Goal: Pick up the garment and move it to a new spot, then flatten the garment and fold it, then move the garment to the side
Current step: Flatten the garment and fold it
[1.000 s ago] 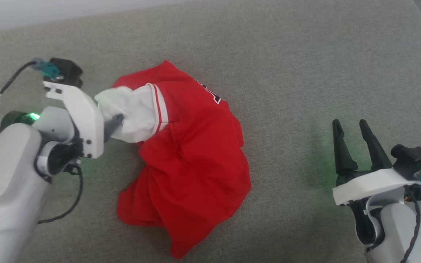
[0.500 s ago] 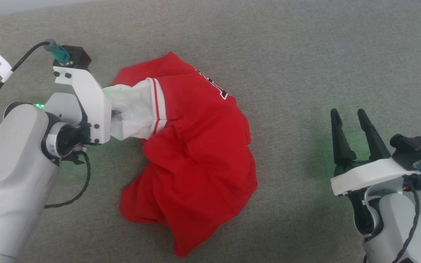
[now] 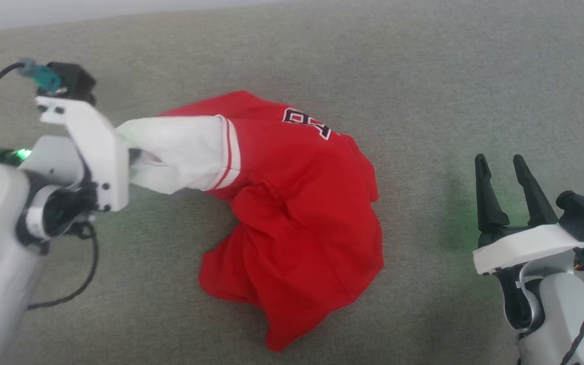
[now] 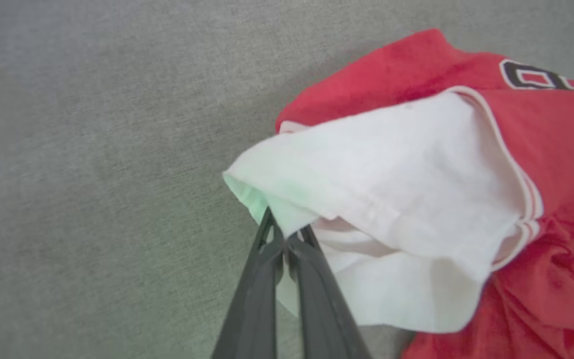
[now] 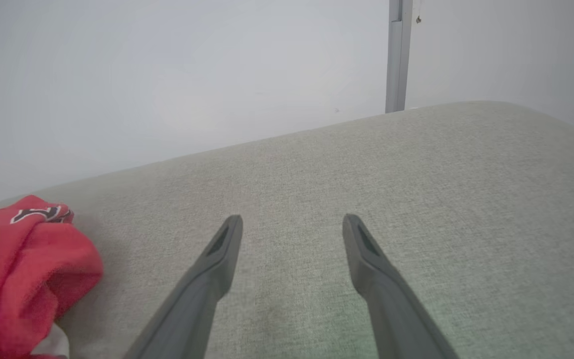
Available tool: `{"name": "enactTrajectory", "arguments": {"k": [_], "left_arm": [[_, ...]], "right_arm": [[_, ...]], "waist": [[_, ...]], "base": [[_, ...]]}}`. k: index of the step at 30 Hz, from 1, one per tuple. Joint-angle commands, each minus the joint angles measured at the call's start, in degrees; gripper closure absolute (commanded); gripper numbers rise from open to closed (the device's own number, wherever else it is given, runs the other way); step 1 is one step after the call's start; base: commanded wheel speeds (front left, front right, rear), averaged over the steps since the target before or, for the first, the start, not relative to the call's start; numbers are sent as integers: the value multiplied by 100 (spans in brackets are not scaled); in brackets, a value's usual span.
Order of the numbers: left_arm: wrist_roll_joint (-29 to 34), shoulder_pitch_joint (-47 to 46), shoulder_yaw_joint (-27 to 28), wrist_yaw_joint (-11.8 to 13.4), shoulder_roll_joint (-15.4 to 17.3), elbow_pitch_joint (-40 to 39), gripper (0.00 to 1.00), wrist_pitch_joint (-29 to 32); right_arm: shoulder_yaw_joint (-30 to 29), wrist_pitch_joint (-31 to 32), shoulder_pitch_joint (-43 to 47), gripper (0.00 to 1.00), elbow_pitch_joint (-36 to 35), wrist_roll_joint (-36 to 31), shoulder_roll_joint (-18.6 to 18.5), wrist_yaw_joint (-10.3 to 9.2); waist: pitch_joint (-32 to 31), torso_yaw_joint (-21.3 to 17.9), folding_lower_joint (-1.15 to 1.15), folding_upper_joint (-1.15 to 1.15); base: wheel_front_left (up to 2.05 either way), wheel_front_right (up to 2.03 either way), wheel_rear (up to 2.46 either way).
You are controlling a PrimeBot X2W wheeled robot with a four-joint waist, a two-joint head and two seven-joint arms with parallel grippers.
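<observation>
- Your left end effector (image 4: 285,234) is clamped on the open edge of the white sleeve (image 4: 391,169); the two dark fingers meet with a thin fold of cloth pinched at the tips; a sleeve hem offers a single layer to bite, which is probably why the grip sits there and not on the bunched body.
- The garment (image 3: 297,218) lies crumpled near the middle of the grey padded worktop (image 3: 449,76); its red body spreads from the grip toward the robot's right and toward the near edge; the sleeve runs taut to the left end effector, so the pull goes through the striped sleeve trim.
- The dark lettering (image 3: 306,123) faces up at the far edge of the heap.
- Your right end effector (image 3: 500,159) stands wide and empty; it is well apart from the garment, on the right side, fingers pointing away from the robot; there it keeps clear of the cloth.
- The gripped end of the sleeve appears raised off the worktop; the wrist bracket hides the contact in the head view, so treat that as likely, not confirmed.
- Judgement: the pick-up is in hand; the bulk rests on the worktop; flattening and folding are not yet begun.
</observation>
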Motion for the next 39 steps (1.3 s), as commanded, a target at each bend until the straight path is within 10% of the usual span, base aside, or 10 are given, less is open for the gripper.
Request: {"name": "enactTrajectory", "arguments": {"k": [1,14,17,18,19,39], "left_arm": [[-59,291,131,167,166,-229,100,35],[-453,1724,461,400,489,-539,100,-204],[-457,1779,414,323,446,-459,55,-263],[-452,1751,409,278,450,-467,16,-286],[-440,1706,416,261,466,-479,0,-297],[-133,775,-156,379,341,-538,0,550]], "right_arm": [[-18,-37,65,0,-27,-40,-16,-1],[29,-34,76,0,-18,-13,-39,-1],[34,-34,62,0,-13,-4,-53,-1],[39,-34,63,0,-10,-7,-58,-1],[42,-34,67,0,-7,-11,-63,-1],[150,-12,132,0,-24,52,-57,-1]], "waist": [[-52,73,0,0],[-82,160,0,0],[-94,167,0,0],[-104,169,0,0],[-115,170,0,0],[-305,87,0,0]], "base": [[0,0,0],[0,0,0],[0,0,0],[0,0,0],[0,0,0],[0,0,0]]}}
